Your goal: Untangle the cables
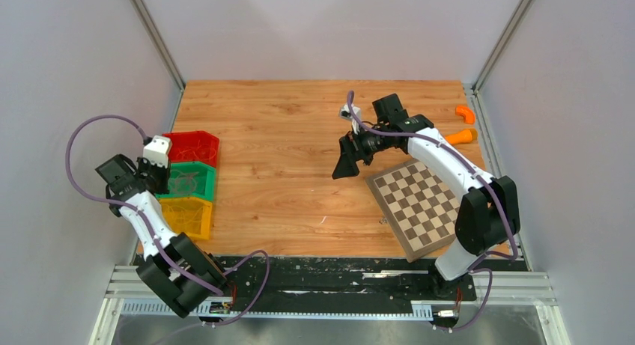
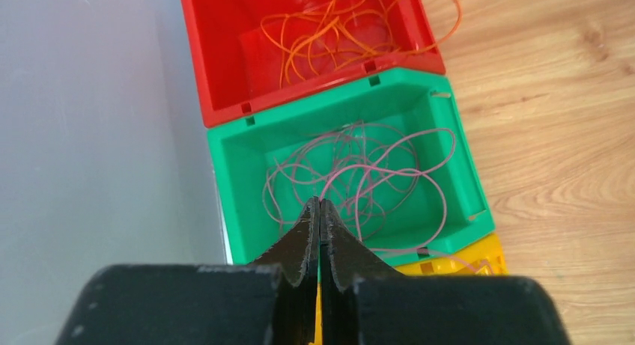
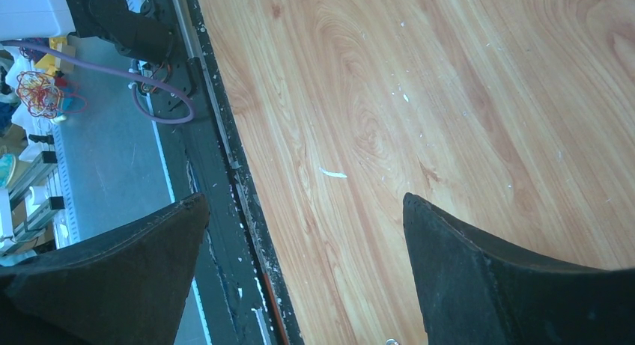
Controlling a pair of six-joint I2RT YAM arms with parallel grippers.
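Jaws: right gripper spread wide over the table, parked out of the way by my read. Left gripper pressed shut, tips over green bin. Sorted by colour, presumably: red bin holds orange cables, green holds tangled pinkish cables. Strand pinched? Can't tell.

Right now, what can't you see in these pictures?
- Inside the yellow plastic bin: left wrist view, hidden behind the black left end effector.
- Thin orange wires in the red plastic bin: same view, cut off by the top edge.
- Thin pink wires: top view, too small to trace.
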